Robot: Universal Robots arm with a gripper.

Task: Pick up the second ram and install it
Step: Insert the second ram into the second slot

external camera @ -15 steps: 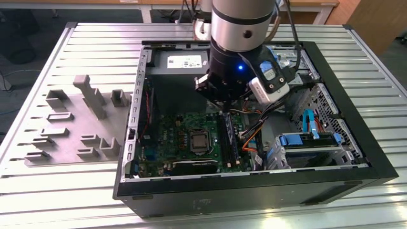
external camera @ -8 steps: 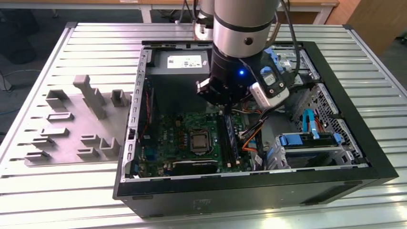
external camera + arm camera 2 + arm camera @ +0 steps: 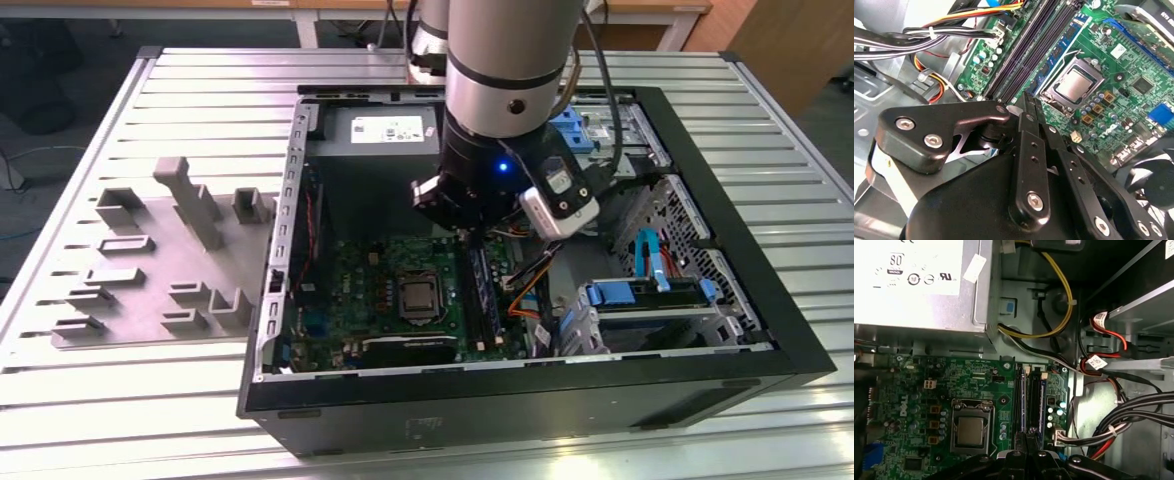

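Observation:
My gripper (image 3: 1026, 100) is shut, its two black fingers pressed together with nothing visible between them. Its tips reach down to one end of the long black slot rails (image 3: 1026, 47) on the green motherboard (image 3: 380, 270), inside the open computer case (image 3: 534, 390). A blue-green ram stick (image 3: 1043, 400) with dark chips stands on edge in the rails, and in the second wrist view this ram stick (image 3: 1061, 47) runs beside the processor socket (image 3: 1074, 82). I cannot tell if it is the second ram. In the exterior view the gripper (image 3: 467, 238) hangs over the rails.
The grey power supply (image 3: 919, 280) fills the case's far end. Bundled black, yellow and red cables (image 3: 1114, 425) run beside the rails. Blue drive brackets (image 3: 641, 290) sit on the exterior view's right. A grey fixture tray (image 3: 160, 260) lies on the slatted table at the exterior view's left.

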